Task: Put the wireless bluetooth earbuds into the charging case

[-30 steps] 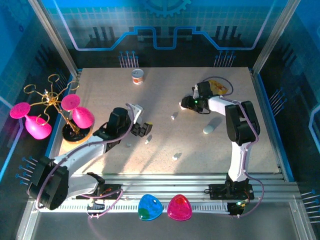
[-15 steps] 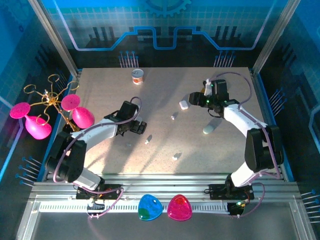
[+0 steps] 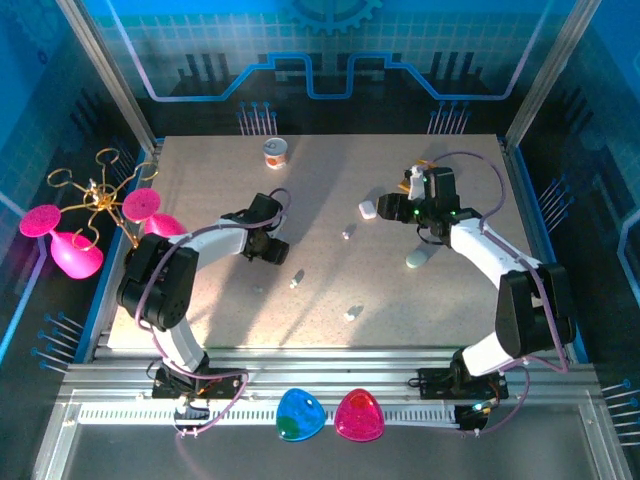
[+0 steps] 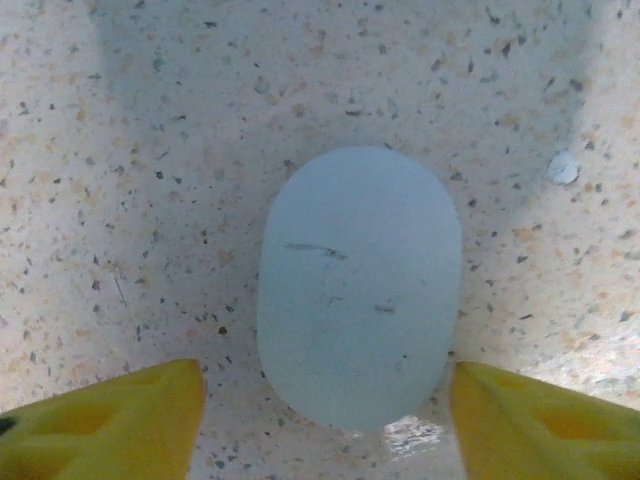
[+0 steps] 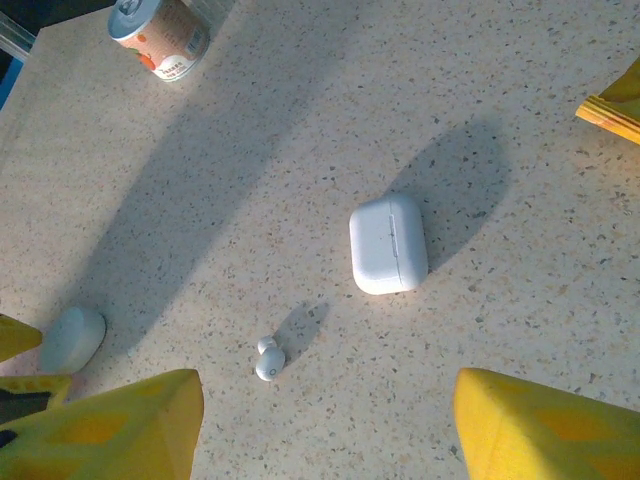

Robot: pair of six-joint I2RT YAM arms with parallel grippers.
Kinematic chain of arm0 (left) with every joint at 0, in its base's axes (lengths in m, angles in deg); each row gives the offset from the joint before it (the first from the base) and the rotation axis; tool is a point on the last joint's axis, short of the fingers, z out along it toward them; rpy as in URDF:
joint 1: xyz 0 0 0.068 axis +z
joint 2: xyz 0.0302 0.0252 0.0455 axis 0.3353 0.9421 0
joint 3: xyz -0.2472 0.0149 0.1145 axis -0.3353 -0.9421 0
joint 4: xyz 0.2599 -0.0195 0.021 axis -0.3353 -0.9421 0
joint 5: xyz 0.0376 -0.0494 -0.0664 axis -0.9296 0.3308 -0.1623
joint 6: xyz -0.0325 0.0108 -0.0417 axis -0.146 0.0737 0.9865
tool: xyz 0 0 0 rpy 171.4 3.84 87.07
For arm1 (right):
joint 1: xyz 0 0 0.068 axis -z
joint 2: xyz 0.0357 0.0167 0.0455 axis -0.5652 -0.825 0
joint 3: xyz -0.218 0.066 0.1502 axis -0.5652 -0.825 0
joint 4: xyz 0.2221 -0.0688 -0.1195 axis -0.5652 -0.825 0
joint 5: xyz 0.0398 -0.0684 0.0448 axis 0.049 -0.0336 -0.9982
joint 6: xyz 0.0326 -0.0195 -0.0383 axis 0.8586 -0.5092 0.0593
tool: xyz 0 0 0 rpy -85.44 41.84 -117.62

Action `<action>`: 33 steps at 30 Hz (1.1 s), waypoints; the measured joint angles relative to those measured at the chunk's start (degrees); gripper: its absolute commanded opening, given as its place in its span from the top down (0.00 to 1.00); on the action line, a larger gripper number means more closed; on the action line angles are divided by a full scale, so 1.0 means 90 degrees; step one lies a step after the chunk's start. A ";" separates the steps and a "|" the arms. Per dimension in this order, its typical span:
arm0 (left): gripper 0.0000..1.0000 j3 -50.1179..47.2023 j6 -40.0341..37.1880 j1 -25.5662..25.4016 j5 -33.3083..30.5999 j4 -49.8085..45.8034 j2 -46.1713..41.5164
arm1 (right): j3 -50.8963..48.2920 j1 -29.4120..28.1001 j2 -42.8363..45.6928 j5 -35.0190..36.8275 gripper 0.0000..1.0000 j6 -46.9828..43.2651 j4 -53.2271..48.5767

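Top external view: a blue teardrop piece (image 3: 300,415) and a pink teardrop piece (image 3: 359,415) lie on the near rail. On the desk (image 3: 200,310) three earbuds lie loose, outside any case. In order they are the nearest earbud (image 3: 350,314), the second earbud (image 3: 295,282) and the third earbud (image 3: 346,234). A loose oval case (image 3: 418,258) lies on the desk beside the right arm (image 3: 480,250). The left arm (image 3: 205,245) reaches inward from the left side, with its left jaws lowered to the desk.

Left wrist view: the left jaws are spread. Their yellow fingertips (image 4: 100,420) stand on either side of a blue-grey case (image 4: 358,285), which lies flat on the desk and is not gripped.

Right wrist view: the right jaws are spread and hold nothing, with yellow fingertips (image 5: 550,425) in the lower corners. Beyond them lies the third earbud (image 5: 268,360), and near it a white case (image 5: 388,243) with its lid closed. The blue-grey case (image 5: 70,340) is at the left edge. A can (image 5: 160,35) stands at the far side, and a yellow packet (image 5: 615,105) is at the right edge.

Top external view: the white case (image 3: 367,209) is just left of the right jaws. A gold stand (image 3: 100,190) holding pink glasses (image 3: 150,215) stands at the left edge of the desk. The can (image 3: 275,152) stands farthest back.
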 measured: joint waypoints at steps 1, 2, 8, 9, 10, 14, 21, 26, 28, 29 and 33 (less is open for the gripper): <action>0.38 0.0000 -0.0002 0.0000 0.0012 -0.0012 0.0024 | 0.0000 0.0000 0.0002 0.0000 0.35 0.0000 0.0002; 0.38 0.0000 -0.0002 0.0000 0.0022 -0.0032 0.0039 | -0.0005 0.0000 0.0002 0.0000 0.35 0.0002 0.0000; 0.49 0.0000 -0.0034 0.0000 0.0124 -0.0036 0.0051 | -0.0083 0.0000 0.0177 -0.0051 0.35 0.0005 -0.0049; 0.52 0.0000 -0.0044 0.0000 0.0134 -0.0034 0.0053 | -0.0083 0.0000 0.0231 -0.0056 0.35 0.0005 -0.0053; 0.55 0.0000 -0.0039 0.0000 0.0136 -0.0032 0.0056 | -0.0083 0.0000 0.0291 -0.0066 0.35 0.0005 -0.0053; 0.64 0.0000 -0.0070 0.0000 0.0177 -0.0024 0.0056 | -0.0083 0.0000 0.0522 -0.0095 0.35 0.0005 -0.0056; 0.69 0.0000 -0.0182 0.0000 0.0180 0.0061 0.0061 | -0.0095 -0.0036 0.0753 -0.0165 0.35 0.0005 -0.0158; 0.49 0.0000 -0.0250 0.0000 0.0180 0.0151 0.0061 | -0.0095 -0.0136 0.0862 -0.0291 0.35 0.0002 -0.0248; 0.43 0.0000 -0.0289 0.0000 0.0177 0.0165 0.0061 | -0.0114 -0.0160 0.0896 -0.0316 0.35 0.0005 -0.0270; 0.42 0.0000 -0.0284 0.0000 0.0175 0.0172 0.0061 | -0.0131 -0.0168 0.0913 -0.0323 0.35 0.0005 -0.0284; 0.42 0.0000 -0.0335 0.0000 0.0175 0.0202 0.0068 | -0.0185 -0.0170 0.0935 -0.0338 0.35 0.0005 -0.0294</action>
